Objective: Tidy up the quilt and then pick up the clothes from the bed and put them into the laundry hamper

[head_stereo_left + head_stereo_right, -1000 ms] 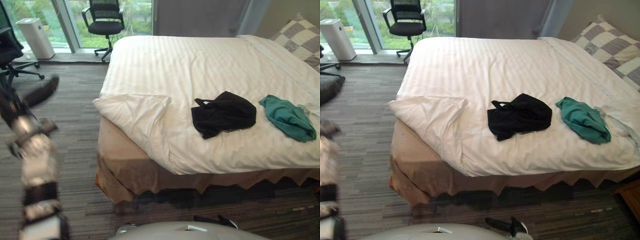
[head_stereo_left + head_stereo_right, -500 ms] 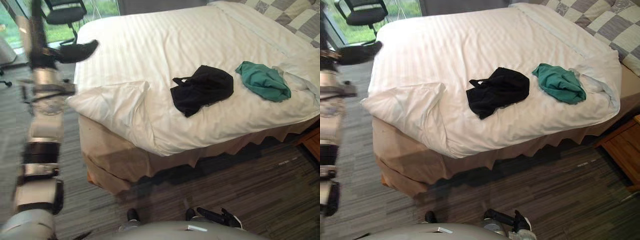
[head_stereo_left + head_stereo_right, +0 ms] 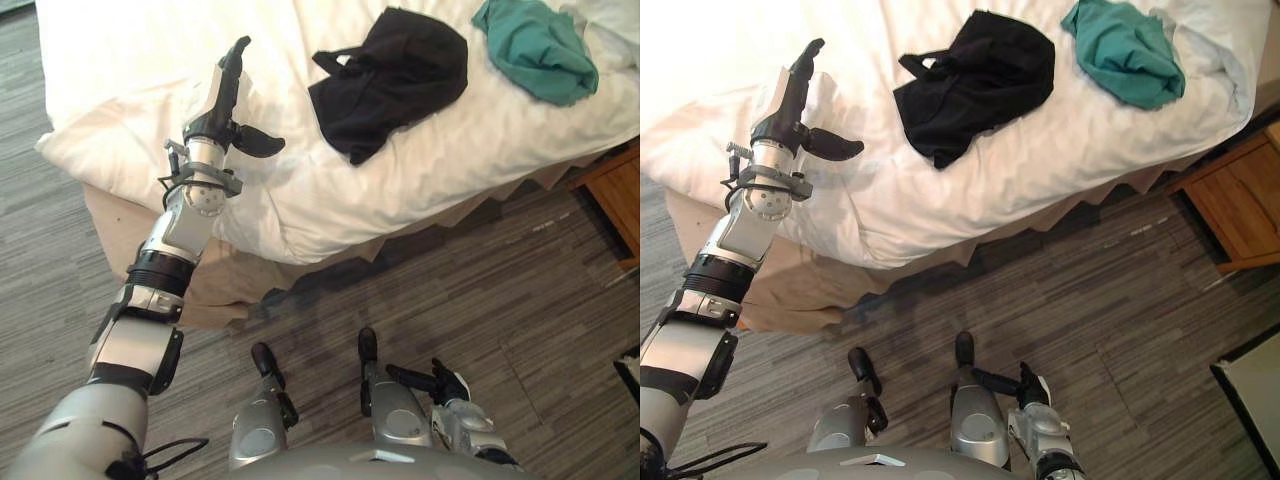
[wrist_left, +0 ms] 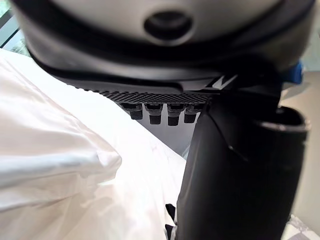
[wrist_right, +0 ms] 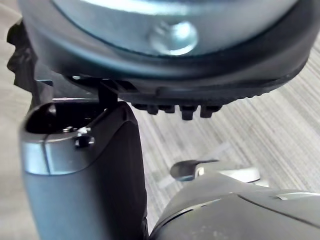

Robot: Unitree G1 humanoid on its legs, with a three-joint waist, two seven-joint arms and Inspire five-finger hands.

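The white quilt (image 3: 120, 60) covers the bed (image 3: 112, 218) across the upper part of the frame, and its turned-over corner bulges toward the left edge. The left hand (image 3: 222, 108) is raised over that corner at the upper left, its fingers straight and pointing up the frame and its thumb spread out to the right, with nothing in it; whether it touches the quilt cannot be told. 2 garments lie on the quilt. The black garment (image 3: 395, 72) is at top centre, with its long axis running from lower left to upper right and a strap loop pointing left. The green garment (image 3: 540, 45) is at the upper right, well apart from the hand, stretched from upper left to lower right. A wooden nightstand (image 3: 1230, 205) stands at the right edge. The right hand (image 3: 440, 383) hangs low at the bottom of the frame above the striped floor (image 3: 480, 290), fingers loose and empty.
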